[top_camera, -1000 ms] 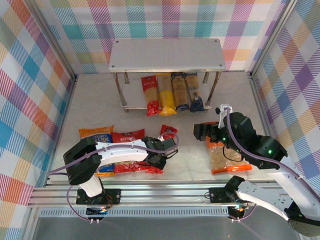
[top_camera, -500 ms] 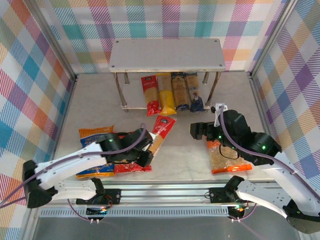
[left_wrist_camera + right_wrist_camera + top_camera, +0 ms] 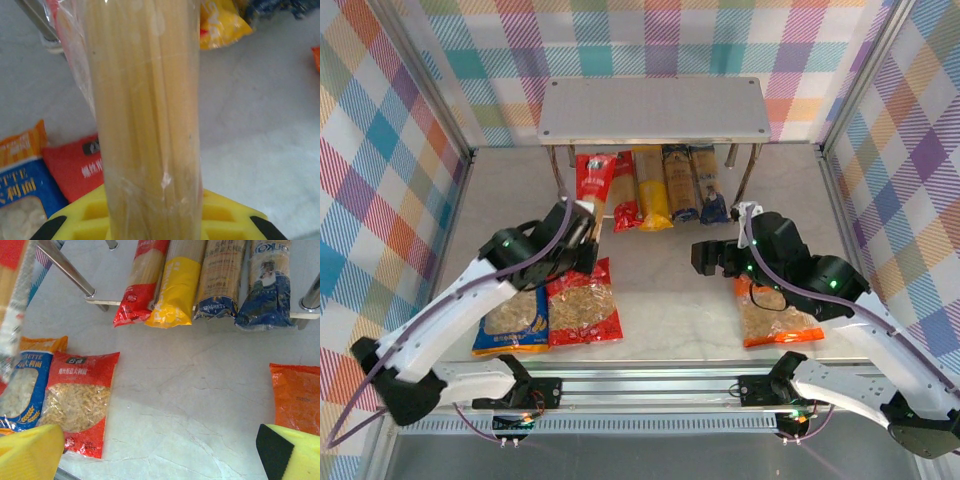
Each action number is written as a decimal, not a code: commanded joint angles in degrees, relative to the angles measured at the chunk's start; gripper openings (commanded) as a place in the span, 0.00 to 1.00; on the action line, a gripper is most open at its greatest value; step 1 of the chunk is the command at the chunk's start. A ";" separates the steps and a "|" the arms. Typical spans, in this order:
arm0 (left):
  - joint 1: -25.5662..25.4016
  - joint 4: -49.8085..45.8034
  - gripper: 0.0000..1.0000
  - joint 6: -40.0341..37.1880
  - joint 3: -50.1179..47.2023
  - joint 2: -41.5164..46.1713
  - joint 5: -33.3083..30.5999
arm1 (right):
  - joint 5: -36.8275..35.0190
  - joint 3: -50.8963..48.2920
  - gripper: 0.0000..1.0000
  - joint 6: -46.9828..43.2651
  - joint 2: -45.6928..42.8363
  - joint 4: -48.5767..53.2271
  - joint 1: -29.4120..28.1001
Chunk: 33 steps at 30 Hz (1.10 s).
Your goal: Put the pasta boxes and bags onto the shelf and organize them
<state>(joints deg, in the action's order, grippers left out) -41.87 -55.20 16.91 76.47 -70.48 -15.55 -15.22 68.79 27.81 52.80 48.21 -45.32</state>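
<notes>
While the left gripper (image 3: pixel 583 224) is clamping a red spaghetti pack (image 3: pixel 592 178) that's hiding its fingertips, the right gripper (image 3: pixel 160 454) is hovering spread wide, tips cropped.

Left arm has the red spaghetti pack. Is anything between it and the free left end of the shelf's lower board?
Nothing visible lies in that gap, though the pack hides part of it. The red spaghetti pack in the left gripper points between the front left leg and the shelved red pack, which flank the gap closely.
</notes>
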 commanded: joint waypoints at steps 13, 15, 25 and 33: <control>14.84 11.60 0.00 -5.62 17.86 -28.46 2.17 | -0.05 4.55 0.99 -2.22 2.39 -0.84 0.23; 16.21 11.52 0.00 -5.96 20.94 -31.82 3.30 | -0.29 4.43 0.99 -2.27 2.67 -0.83 0.21; 20.84 10.00 0.00 -7.32 31.34 -43.98 6.75 | -1.71 3.82 0.99 -2.04 3.28 -0.91 0.23; 21.04 8.04 0.00 -8.25 33.53 -47.44 4.76 | -2.01 3.36 0.99 -1.54 3.53 -1.01 0.23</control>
<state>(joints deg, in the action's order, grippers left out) -21.30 -49.80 10.39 107.04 -118.45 -8.64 -16.23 71.48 26.28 56.21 47.62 -45.32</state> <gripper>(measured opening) 0.209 0.989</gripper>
